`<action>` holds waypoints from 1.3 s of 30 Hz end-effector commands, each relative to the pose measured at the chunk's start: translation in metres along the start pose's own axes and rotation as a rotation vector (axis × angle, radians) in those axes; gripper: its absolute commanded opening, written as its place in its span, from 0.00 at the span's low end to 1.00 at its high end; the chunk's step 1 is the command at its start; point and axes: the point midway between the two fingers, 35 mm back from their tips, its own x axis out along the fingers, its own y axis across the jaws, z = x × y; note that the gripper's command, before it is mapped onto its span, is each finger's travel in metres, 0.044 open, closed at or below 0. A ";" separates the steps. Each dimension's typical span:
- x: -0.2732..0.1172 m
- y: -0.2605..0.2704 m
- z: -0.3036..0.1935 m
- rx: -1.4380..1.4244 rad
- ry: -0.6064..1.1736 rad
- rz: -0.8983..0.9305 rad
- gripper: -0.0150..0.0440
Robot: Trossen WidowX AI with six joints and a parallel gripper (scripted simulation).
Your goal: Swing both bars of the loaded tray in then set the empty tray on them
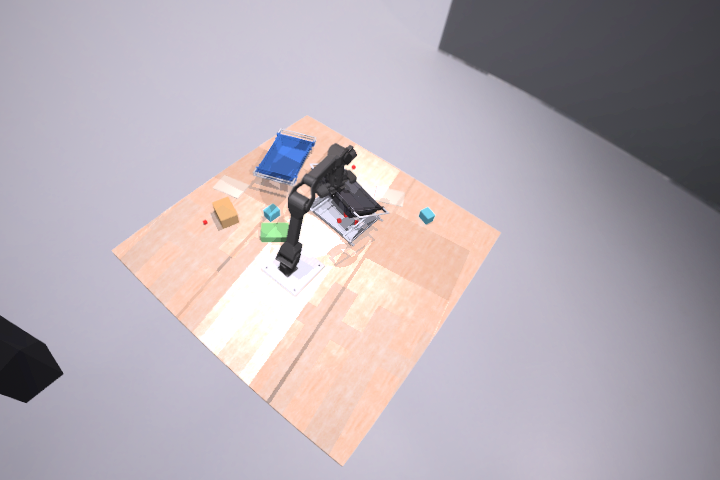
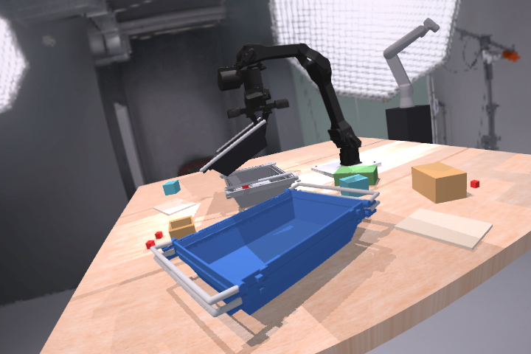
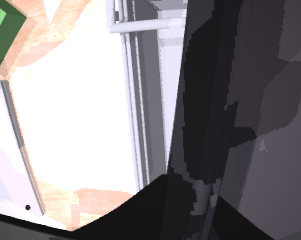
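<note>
The loaded grey tray (image 1: 328, 215) (image 2: 254, 200) (image 3: 152, 100) stands on the table with small red blocks (image 1: 339, 220) (image 2: 245, 186) inside. One wire bar (image 3: 150, 25) reaches in over its top in the wrist view; how the other lies is unclear. My gripper (image 2: 261, 119) is shut on the rim of the empty black tray (image 1: 362, 196) (image 2: 245, 149) (image 3: 275, 165). The black tray hangs steeply tilted above the grey tray, its far end lower and out past the grey tray's side in the exterior view. Its own bars show along its upper edge. The fingertips are hidden in the top view.
A large blue tray (image 1: 286, 157) (image 2: 270, 233) stands at one corner. Near the arm's base are a green block (image 1: 272, 233) (image 2: 343, 174) (image 3: 4, 32), a cyan cube (image 1: 271, 212) (image 2: 352, 186) and an orange box (image 1: 225, 212) (image 2: 450, 185). A small tan box (image 2: 183, 229) stands by the blue tray.
</note>
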 end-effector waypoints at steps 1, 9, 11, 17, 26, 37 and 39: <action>-0.001 -0.002 0.000 -0.007 -0.001 -0.015 0.25; 0.009 -0.002 0.000 -0.047 0.000 -0.010 0.25; 0.012 -0.002 0.000 -0.058 0.000 -0.009 0.25; 0.020 -0.002 0.001 -0.089 0.000 -0.005 0.25; 0.031 -0.001 0.000 -0.136 0.001 0.001 0.25; 0.038 0.005 -0.003 -0.169 0.001 0.005 0.25; 0.039 0.005 -0.003 -0.169 0.001 0.005 0.25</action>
